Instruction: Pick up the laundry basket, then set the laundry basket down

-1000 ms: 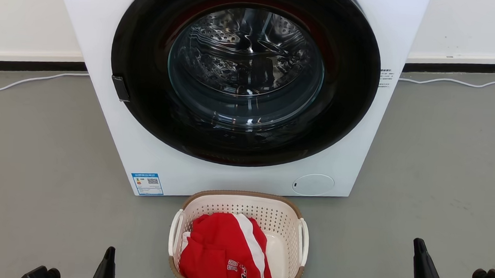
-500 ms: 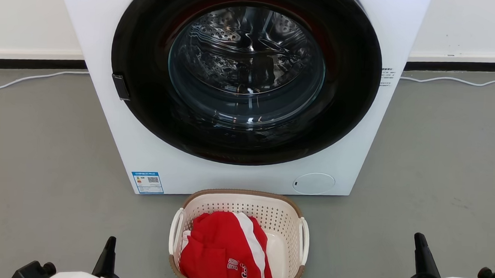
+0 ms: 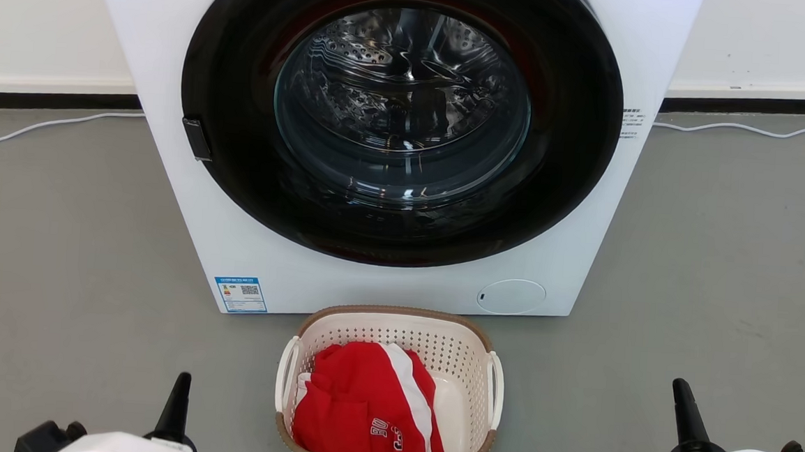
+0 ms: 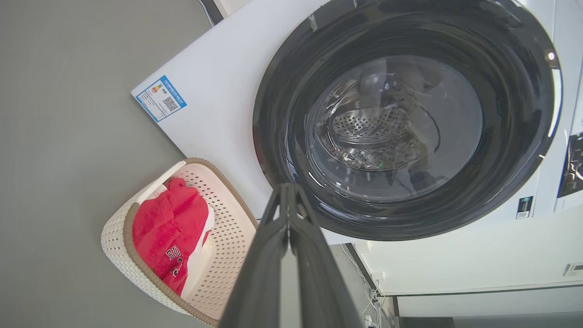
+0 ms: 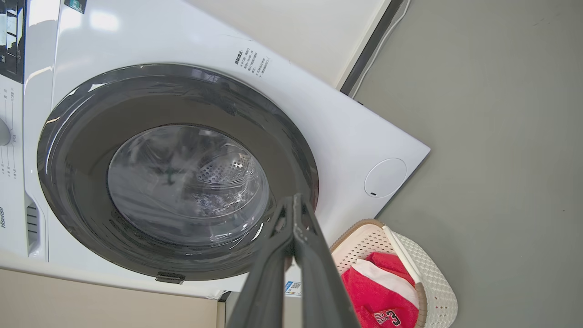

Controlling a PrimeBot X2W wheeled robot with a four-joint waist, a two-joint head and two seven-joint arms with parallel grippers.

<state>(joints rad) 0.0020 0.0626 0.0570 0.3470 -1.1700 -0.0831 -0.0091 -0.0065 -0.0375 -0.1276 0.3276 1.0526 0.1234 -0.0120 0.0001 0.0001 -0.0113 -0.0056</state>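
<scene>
While it sits on the gray floor (image 3: 59, 233), the laundry basket (image 3: 409, 340) looks small and creamy white. It has lots of little holes in its walls, a brown rim that looks woven, and a white loop handle on each side. Its corners are round. A red cloth (image 3: 356, 405) with a white stripe lies inside it, bunched more to the 9 o'clock side. The basket is at 6 o'clock from the big white washing machine (image 3: 385, 288), just in front of it. A blue sticker (image 3: 240, 294) on the machine is at about 10 o'clock from the basket. Seen from the head, the left hand (image 3: 184, 380) is at 9 o'clock from the basket and the right hand (image 3: 681, 390) is at 3 o'clock from it, so the basket is between them. Neither hand touches it, and the right one is farther off. Both hands are closed, with their two dark fingers pressed together into one point, and they hold nothing. Both point to 12 o'clock, toward the machine.
</scene>
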